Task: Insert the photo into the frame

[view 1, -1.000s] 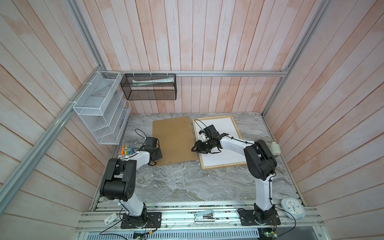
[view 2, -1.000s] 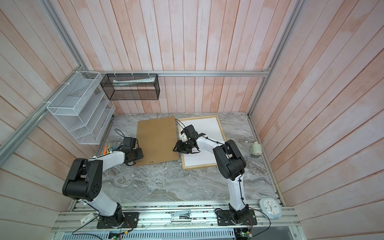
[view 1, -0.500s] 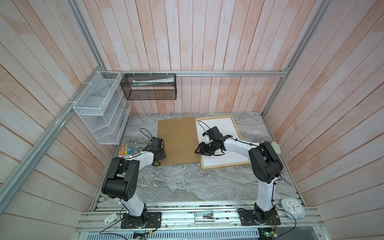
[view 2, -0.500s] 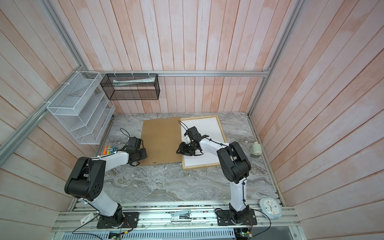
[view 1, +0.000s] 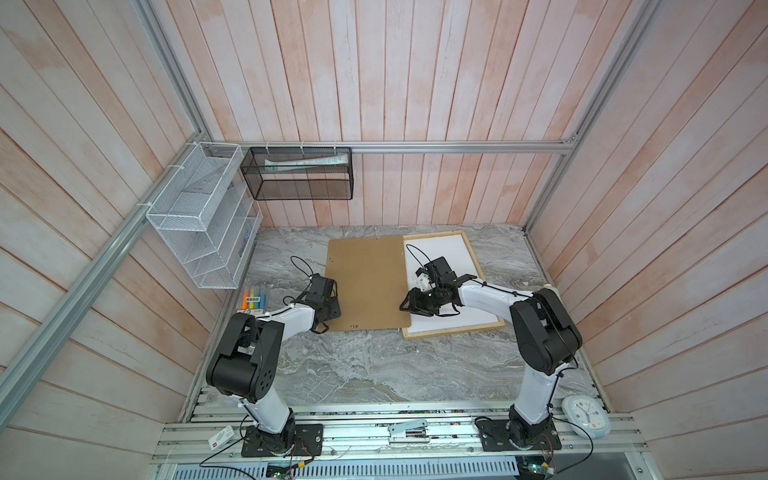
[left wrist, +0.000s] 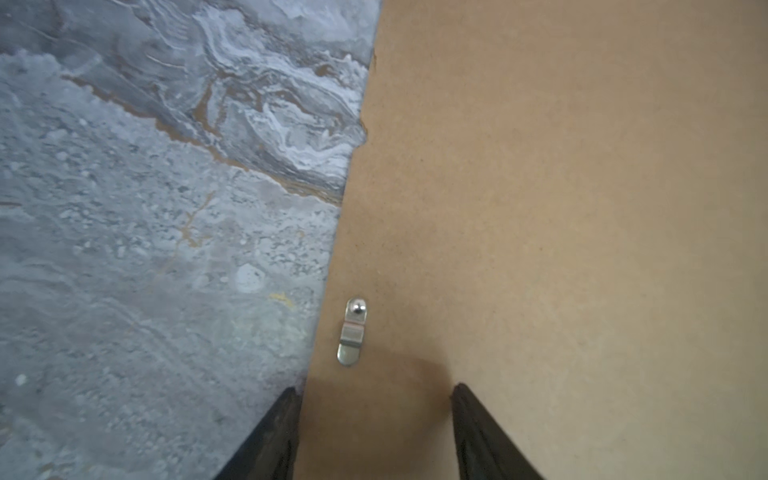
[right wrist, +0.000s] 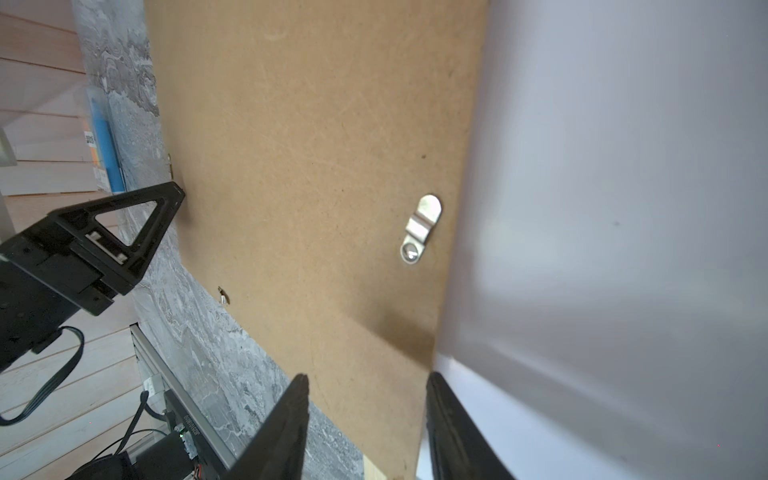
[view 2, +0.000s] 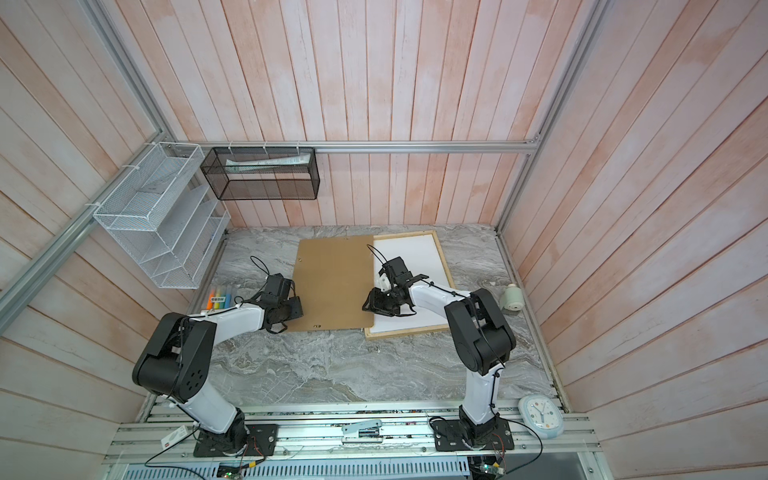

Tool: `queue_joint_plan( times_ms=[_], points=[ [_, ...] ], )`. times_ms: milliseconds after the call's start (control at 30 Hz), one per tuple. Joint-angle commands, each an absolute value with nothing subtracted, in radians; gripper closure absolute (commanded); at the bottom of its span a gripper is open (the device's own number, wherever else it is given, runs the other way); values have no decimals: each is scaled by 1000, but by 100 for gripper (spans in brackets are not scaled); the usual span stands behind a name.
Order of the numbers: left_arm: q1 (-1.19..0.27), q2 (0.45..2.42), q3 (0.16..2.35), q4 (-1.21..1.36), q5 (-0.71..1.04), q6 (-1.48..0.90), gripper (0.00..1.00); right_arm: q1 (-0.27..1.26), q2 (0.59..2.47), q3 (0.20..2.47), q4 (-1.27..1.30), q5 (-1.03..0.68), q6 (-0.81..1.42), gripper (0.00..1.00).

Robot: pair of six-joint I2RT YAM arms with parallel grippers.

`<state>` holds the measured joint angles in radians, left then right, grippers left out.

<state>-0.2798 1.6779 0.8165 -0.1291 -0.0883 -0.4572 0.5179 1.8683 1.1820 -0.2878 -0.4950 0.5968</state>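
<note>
Nudging the backing board [view 1: 365, 282] with parted, empty left fingers [left wrist: 266, 440] and right fingers [right wrist: 282, 432] could snag its turn clip [right wrist: 422, 228] on the frame [view 1: 457, 330], centre-right of a top view, the photo's print unseen.

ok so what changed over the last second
The brown backing board slid right, so its edge now overlaps the frame. The left hand and right hand, both open, moved right with it. Nothing was visibly gripped or released. The frame, markers and clock stayed put.
</note>
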Motion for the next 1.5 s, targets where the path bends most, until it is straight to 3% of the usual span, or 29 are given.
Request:
queue_joint_plan(
  times_ms=[0, 1467],
  points=[
    [-342, 1694, 778, -145, 195, -499, 41, 538, 1825, 1168, -173, -596, 578, 53],
    [-341, 1600, 738, -239, 106, -491, 37, 381, 1810, 1067, -158, -504, 483, 47]
  ],
)
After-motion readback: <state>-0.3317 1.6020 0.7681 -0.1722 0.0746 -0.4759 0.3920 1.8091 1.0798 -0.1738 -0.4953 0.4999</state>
